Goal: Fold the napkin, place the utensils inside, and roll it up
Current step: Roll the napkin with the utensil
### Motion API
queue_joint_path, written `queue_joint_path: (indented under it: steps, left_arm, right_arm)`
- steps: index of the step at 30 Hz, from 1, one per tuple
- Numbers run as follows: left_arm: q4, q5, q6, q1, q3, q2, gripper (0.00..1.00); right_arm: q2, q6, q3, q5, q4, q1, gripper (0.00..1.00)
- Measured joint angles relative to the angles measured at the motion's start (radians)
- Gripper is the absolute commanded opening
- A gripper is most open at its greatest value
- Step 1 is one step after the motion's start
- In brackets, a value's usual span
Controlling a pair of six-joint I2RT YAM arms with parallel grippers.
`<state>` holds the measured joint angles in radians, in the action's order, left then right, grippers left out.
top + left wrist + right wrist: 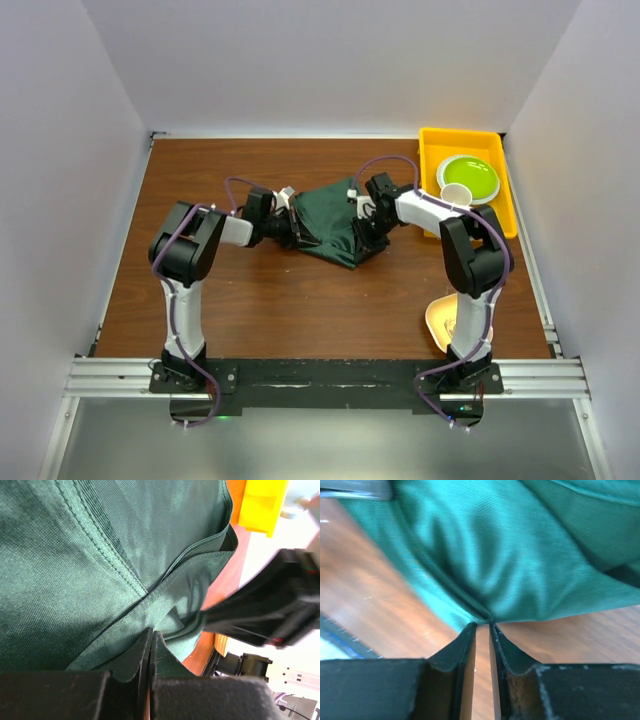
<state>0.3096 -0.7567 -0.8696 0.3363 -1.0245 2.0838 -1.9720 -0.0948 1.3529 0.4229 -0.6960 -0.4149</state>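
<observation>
Top external view: the dark green napkin [330, 225] is seen lying bunched and partly folded on the brown wooden surface [300, 300], towards the back and near the middle, stretched between the two arms. The left tool [287, 225] is found at the napkin's left edge and the right tool [366, 232] at its right edge, each reaching in from its own side. In the left wrist view the left tool [151, 632] is shown with its two dark fingers pressed together, no gap left between them, and a hemmed fold of the napkin [100, 555] is pinched at the tips; layered edges of the cloth are seen running away from the grip. In the right wrist view the right tool [481, 626] is shown almost closed, only a narrow slit being left lower down between the fingers, through which the wood is seen. The napkin [520, 555] is gathered into a pucker exactly at the tips, so its edge is taken to be caught there. At the back right corner of the surface a yellow tray [426, 180] is placed, well apart from the napkin, and in it a green plate [470, 177] and a white cup [453, 193] are held. A pale dish [440, 318] is seen beside the right arm's base.
</observation>
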Motion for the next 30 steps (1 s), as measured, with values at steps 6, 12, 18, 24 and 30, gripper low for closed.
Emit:
queue_joint_path:
  steps: [6,12,18,24,30]
  left_arm:
    - [-0.033,-0.019,0.003,-0.002,-0.024,0.014,0.00]
    - [-0.079,-0.023,0.017,-0.002,-0.048,0.018,0.00]
    - [-0.125,-0.025,0.017,-0.002,-0.069,0.020,0.00]
    - [-0.188,-0.024,0.019,-0.002,-0.090,0.020,0.00]
    - [-0.245,-0.025,0.026,-0.002,-0.108,0.021,0.00]
  right_arm:
    - [-0.017,-0.018,-0.024,0.010,0.002,0.004,0.39]
    - [0.010,-0.006,0.017,-0.078,-0.037,-0.010,0.72]
    - [0.164,0.071,0.008,-0.232,0.035,-0.095,0.98]
    - [0.259,0.167,0.003,-0.352,0.162,-0.299,0.98]
    - [0.256,0.288,-0.028,-0.472,0.227,-0.423,0.84]
